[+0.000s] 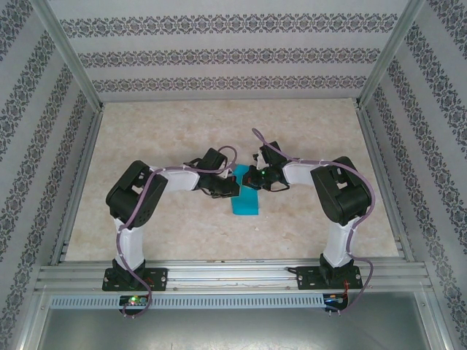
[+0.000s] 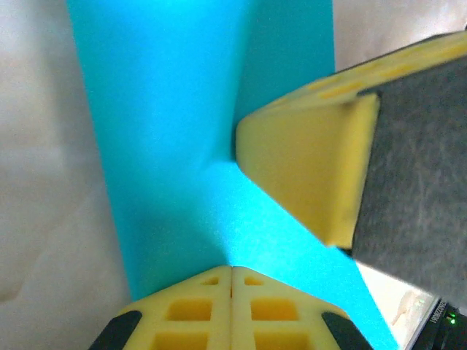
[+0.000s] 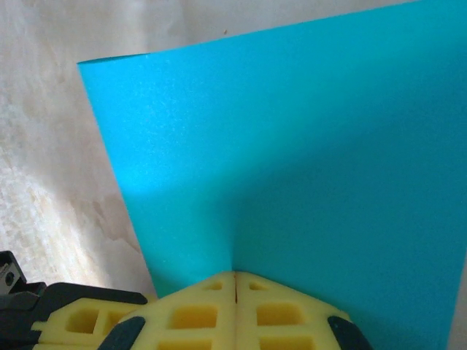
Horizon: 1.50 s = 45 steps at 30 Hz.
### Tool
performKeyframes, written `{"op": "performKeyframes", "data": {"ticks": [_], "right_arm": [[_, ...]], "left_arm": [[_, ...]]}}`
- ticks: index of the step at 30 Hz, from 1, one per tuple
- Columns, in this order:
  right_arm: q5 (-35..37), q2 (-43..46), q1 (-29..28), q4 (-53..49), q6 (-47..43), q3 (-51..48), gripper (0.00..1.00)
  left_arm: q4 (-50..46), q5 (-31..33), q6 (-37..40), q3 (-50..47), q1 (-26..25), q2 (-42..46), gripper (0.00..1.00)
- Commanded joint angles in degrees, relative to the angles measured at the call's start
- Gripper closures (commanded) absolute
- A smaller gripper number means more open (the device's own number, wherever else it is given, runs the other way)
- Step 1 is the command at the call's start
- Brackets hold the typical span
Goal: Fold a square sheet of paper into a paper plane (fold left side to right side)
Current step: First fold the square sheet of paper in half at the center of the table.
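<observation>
The paper [image 1: 246, 201], a narrow creased strip, lies mid-worktop [image 1: 160, 138] between the two arms. Both tools crowd its far end. The left tool [image 1: 229, 189] and right tool [image 1: 255, 179] each have their fingers closed on the sheet, pinching it between them. The right tool overhangs the paper just beside the left tool's tips. Patterned walls [image 1: 219, 58] ring the worktop.

Bright, even light; wrist views soft, shadows faint
</observation>
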<state>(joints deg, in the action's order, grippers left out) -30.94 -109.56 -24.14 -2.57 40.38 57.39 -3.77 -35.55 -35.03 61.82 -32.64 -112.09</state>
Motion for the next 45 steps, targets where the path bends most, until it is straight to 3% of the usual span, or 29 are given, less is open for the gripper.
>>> {"op": "performKeyframes", "data": {"ticks": [1,16,45], "right_arm": [[5.9,-3.4,1.5,-4.7,-0.2,-1.4,1.00],[4.8,-5.2,2.5,-5.9,-2.1,0.5,1.00],[4.8,-5.7,2.6,-7.3,-2.9,0.8,1.00]], "left_arm": [[-4.1,-0.1,-1.9,-5.5,-1.4,1.4,0.93],[-3.8,-0.2,-4.9,-15.1,-4.8,6.8,0.93],[-6.2,-1.5,-4.4,-18.4,-7.1,11.0,0.93]]}}
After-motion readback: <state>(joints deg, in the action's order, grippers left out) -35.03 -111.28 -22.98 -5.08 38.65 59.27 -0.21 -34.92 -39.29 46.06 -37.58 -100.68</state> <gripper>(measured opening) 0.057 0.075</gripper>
